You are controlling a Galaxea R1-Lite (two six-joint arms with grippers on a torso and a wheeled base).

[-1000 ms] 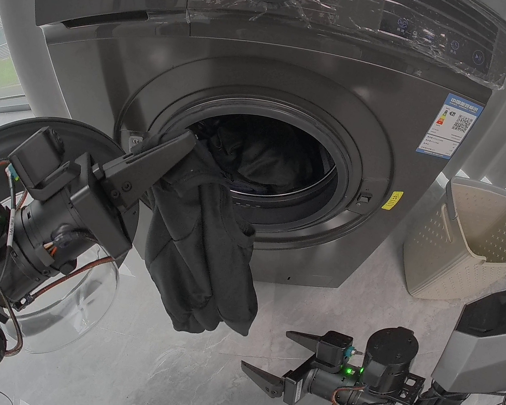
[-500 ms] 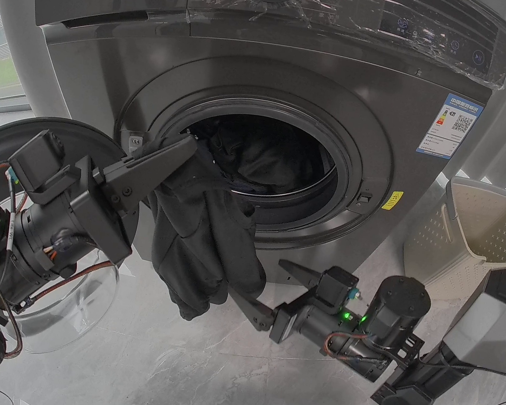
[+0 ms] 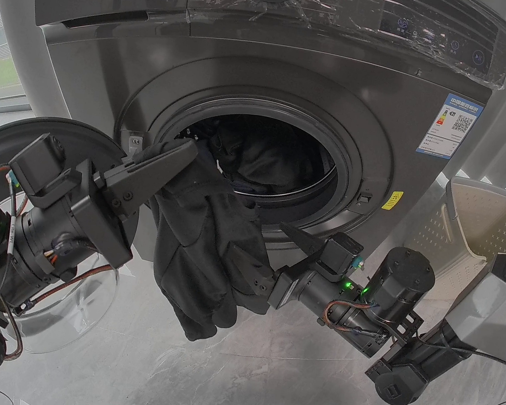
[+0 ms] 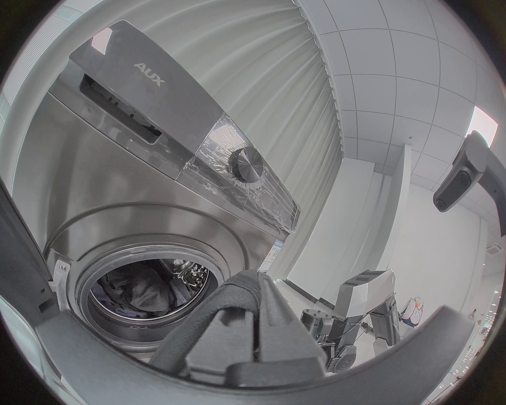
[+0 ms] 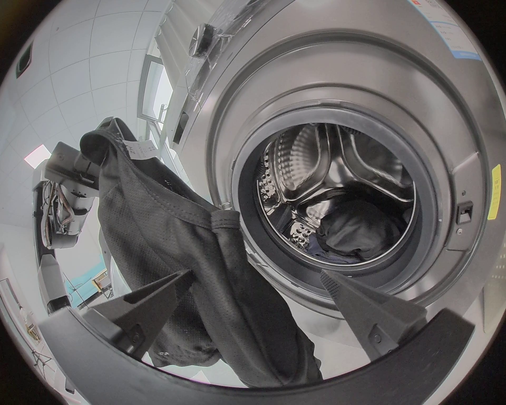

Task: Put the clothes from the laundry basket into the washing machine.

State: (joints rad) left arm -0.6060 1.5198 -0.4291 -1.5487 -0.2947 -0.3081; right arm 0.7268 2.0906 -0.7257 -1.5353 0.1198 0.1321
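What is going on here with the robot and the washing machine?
The left gripper is shut on a dark garment, which hangs in front of the open washing machine. The right gripper, open, is at the garment's lower part. Other dark clothes already lie in the drum.

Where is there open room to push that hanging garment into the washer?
The upper and right part of the washing machine's mouth is free, above the clothes already inside. The left rim is crowded: the dark garment hangs there from the left fingers, with the open right fingers beside it.
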